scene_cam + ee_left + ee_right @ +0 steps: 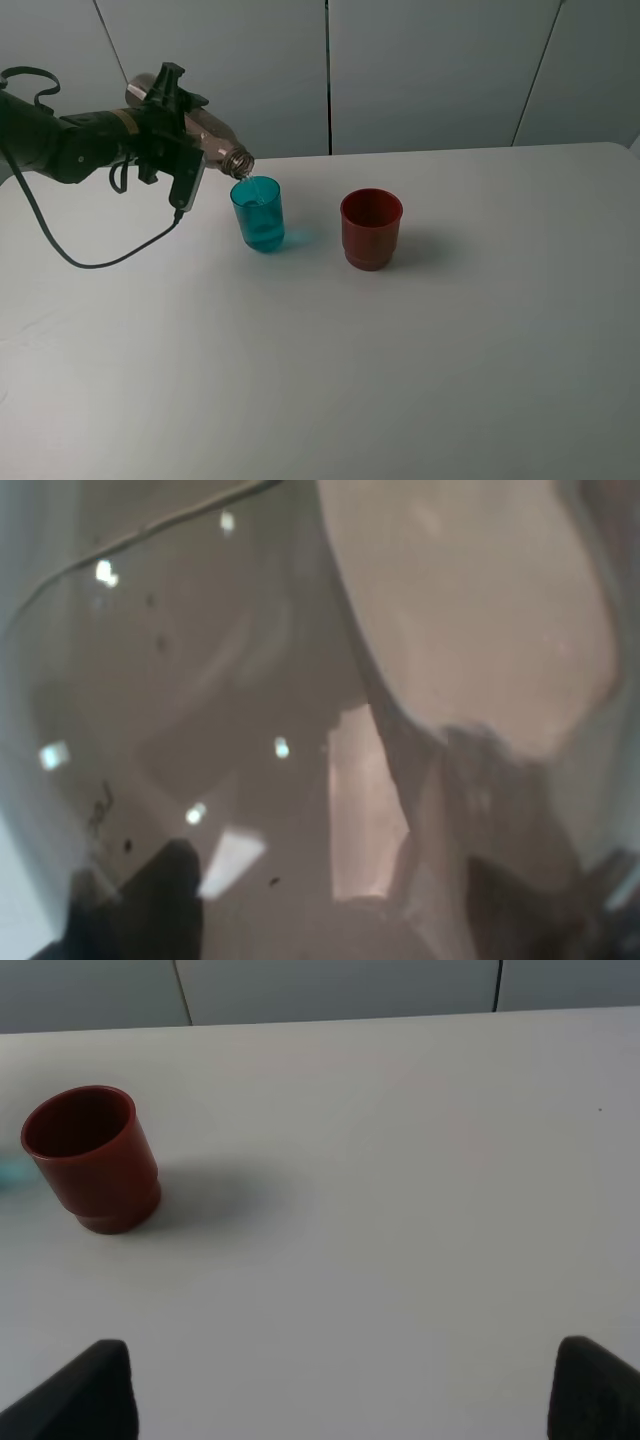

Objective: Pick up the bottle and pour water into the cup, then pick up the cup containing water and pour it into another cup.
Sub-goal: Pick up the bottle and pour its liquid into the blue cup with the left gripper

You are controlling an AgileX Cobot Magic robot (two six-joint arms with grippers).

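**First pour under way, second pour not begun**

On the left of the exterior view, my left gripper (178,140) is clamped tight around the body of the bottle (210,138). It holds the bottle tipped well over, base up and back toward the arm, open neck down toward the right. The left wrist view shows little but the bottle's clear wall (200,680) pressed close to the lens, which fits a firm grip.

The bottle's mouth sits just above the near-left rim of the teal tumbler (258,215), which stands upright on the worktop (450,350). I can make out a thin stream. The lower part of the tumbler looks denser in colour, so I judge some water is in it, but I cannot read the level.

Just right of the tumbler and apart from it stands the dark red cup (371,230), upright and untouched. In the right wrist view it (92,1158) looks empty.

My right gripper (340,1390) is out of the exterior view. Its own camera shows the two fingertips about half open with nothing between them, hanging over bare worktop well away from the red cup.

As I read it, the bottle pickup is done and the first pour is in hand. Left to do: right the bottle, grasp the tumbler, and tip it into the red cup.
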